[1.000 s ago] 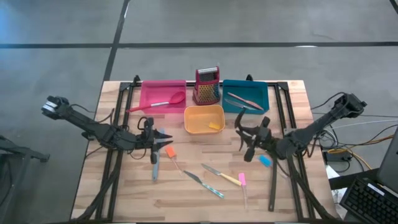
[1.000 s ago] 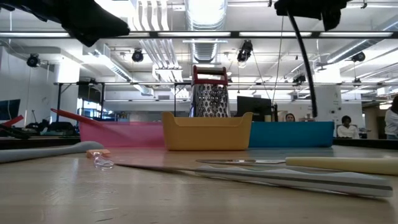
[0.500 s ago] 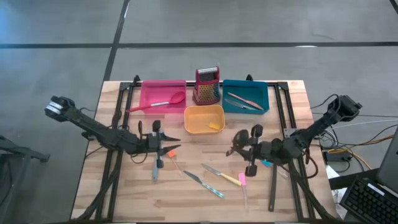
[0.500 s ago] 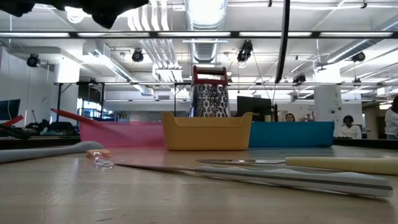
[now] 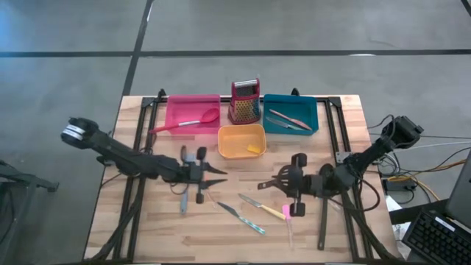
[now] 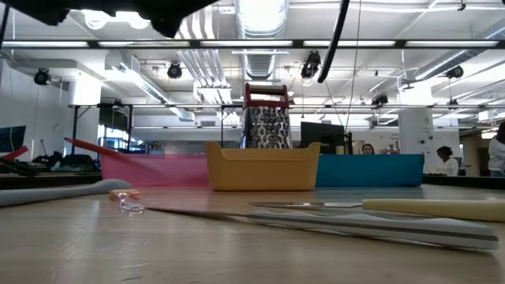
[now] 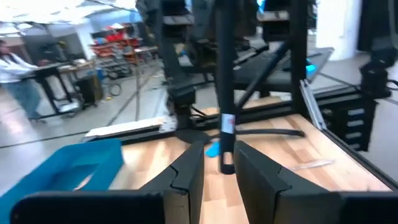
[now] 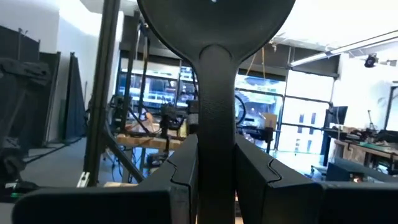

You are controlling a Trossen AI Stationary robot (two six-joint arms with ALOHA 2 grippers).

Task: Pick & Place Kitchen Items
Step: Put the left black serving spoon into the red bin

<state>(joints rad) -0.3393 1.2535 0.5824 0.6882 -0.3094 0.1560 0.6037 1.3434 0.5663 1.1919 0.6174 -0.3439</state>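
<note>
Black spatula (image 8: pixel 214 93) gripped by right gripper (image 8: pixel 214 180), L gripper (image 7: pixel 219 177) empty

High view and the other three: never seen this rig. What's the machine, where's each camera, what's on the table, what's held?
Two dark robot arms work at a wooden table. The high view looks down at a slant. The low view sits at table-top height. Each wrist view looks past one arm's own fingers. At the back stand a pink tray, a yellow tray, a teal tray and a red grater. Slim knives and a pink piece lie loose in front. The left gripper holds nothing. The right gripper grips a black spoon.
</note>
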